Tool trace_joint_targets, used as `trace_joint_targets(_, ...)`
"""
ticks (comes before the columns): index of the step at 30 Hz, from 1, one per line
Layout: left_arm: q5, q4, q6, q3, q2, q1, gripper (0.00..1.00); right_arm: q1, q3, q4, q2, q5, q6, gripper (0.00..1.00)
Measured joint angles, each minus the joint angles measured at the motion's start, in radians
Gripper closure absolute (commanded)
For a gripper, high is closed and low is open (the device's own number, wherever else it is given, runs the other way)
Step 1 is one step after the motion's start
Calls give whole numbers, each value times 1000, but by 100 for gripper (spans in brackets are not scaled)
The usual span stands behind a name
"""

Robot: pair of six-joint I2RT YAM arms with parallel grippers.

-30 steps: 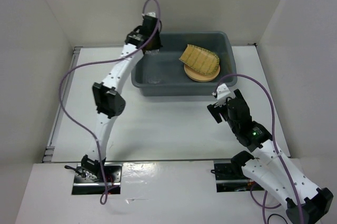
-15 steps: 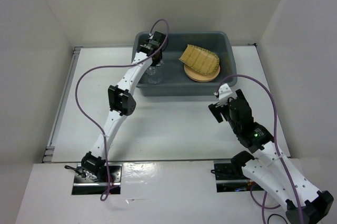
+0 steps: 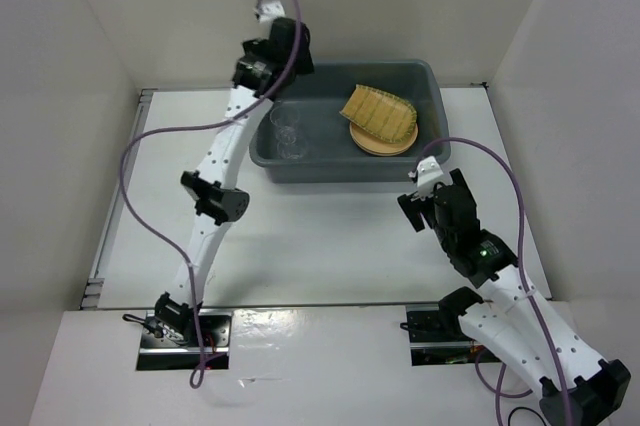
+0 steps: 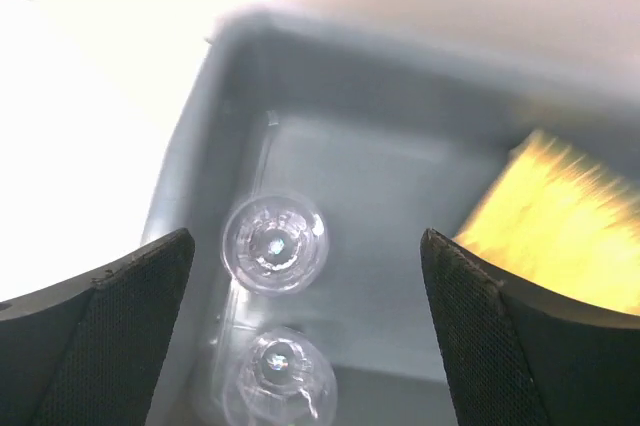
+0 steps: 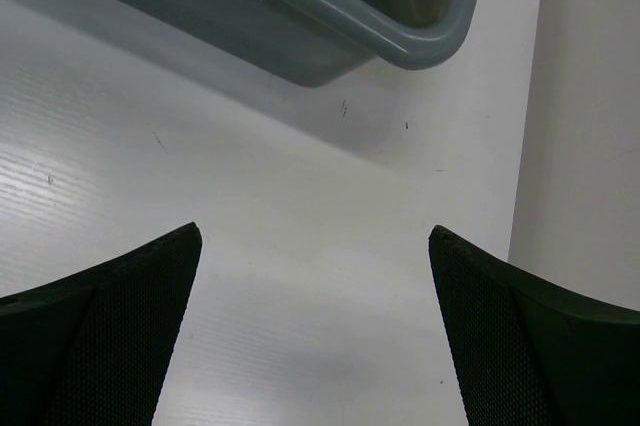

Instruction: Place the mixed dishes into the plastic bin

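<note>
Apparently little is left to do, since every dish that shows already lies inside the plastic bin [image 3: 330,168]. The bamboo tray [image 3: 380,111] rests tilted on a tan plate [image 3: 385,148] at the bin's right end. Two plate edges show under it, so I can tell that a second plate is stacked beneath. At the bin's left end a clear glass cup [image 4: 273,243] stands on the floor, with a second glass cup [image 4: 280,381] just beside it. Both are seen from straight above as round rims. The left gripper [image 4: 305,241] hangs above that end with its fingers spread wide and nothing between them, well apart from the glass below. The right gripper [image 5: 313,236] is likewise spread and holds nothing. It hovers over bare table just outside the bin's near right corner, with a sliver of the plates visible over the rim in its wrist view. My judgement is that the placing is done, or nearly so, and that what may remain is for the arms to pull back. The table [image 3: 330,236] is a flat white surface with a few faint scuffs, and no dish shows on it in the top view. White panels [image 3: 90,46] wall the workspace on the left, the back and the right. Purple cables [image 3: 140,146] loop beside the arms.
</note>
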Motion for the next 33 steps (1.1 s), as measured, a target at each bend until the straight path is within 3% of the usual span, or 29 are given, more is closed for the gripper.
trace_joint_targets(5,-145,-130,-141,40,-301,36,0,-28,21,-27,20,-34,0,1)
trace_joint_targets(7,-206,-139,-167,-68,-443,62,0,-31,53,-51,44,-40,1,1)
trace_joint_targets(10,-321,-123,-206,-450,-665,22,0,-43,120,-70,95,-51,10,1)
trace_joint_targets(12,-338,-4,-196,-819,-849,-31,0,-51,145,-76,124,-51,21,1)
trace_joint_targets(16,-212,372,-144,-1700,-1215,-70,0,-58,209,-107,147,-61,40,1)
trace_joint_targets(19,-158,436,-90,-2081,-1504,-48,0,-64,287,-123,171,-75,63,1)
trace_joint_targets(22,-156,512,-34,-2121,-1706,-23,0,-68,383,-145,196,-115,89,1)
trace_joint_targets(27,-164,624,34,-2150,-1860,-19,0,-68,491,-142,220,-146,144,1)
trace_joint_targets(33,-144,578,6,-2293,-2045,-19,0,-68,475,-140,220,-132,170,1)
